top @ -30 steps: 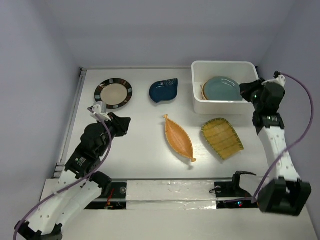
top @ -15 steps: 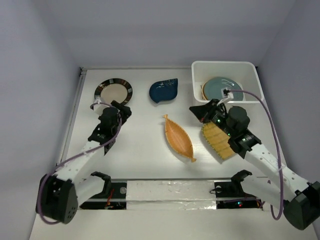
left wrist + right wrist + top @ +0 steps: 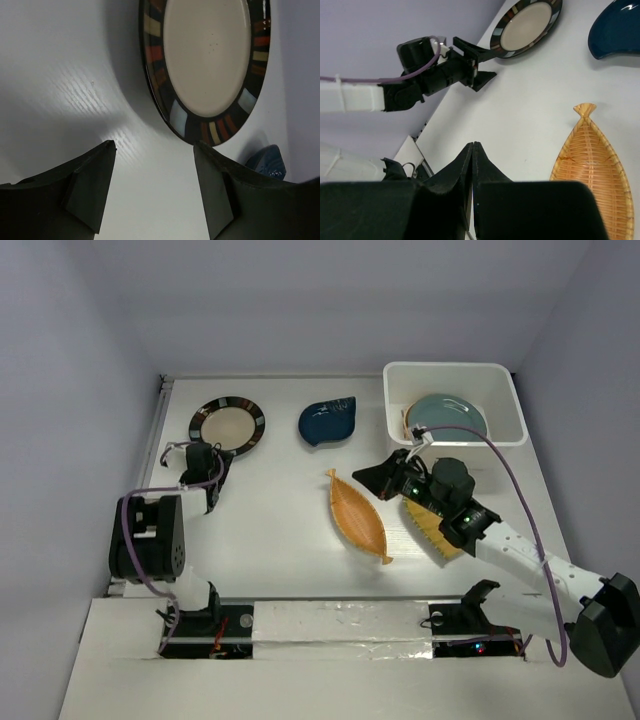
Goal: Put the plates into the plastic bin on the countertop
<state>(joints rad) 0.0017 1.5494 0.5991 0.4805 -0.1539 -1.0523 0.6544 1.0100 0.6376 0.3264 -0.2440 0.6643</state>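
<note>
At the far left of the desk (image 3: 290,540), your left tool (image 3: 154,147) is spread wide and holds nothing. The striped-rim plate (image 3: 207,55) lies flat straight ahead of it, its near rim just past the fingertips and a little toward the right jaw. That is the relation to steer by: this arm is plainly the nearer one, and a short reach forward should bring the rim between the jaws. The navy leaf plate (image 3: 328,420) sits next to the right, apart from both arms. The orange boat-shaped plate (image 3: 358,515) follows, with its long axis running from far-left to near-right. Your right tool (image 3: 385,478) hangs just beside that plate's far half, pinched shut on nothing and pointing across toward the left arm. You would need to open it and turn it across the narrow width of the boat. The ribbed yellow-green plate (image 3: 432,527) lies partly hidden under the right forearm. The bin (image 3: 450,366) stands at the far right corner with a teal plate (image 3: 450,412) already inside. Expect a long carry across the desk from the left side.
</note>
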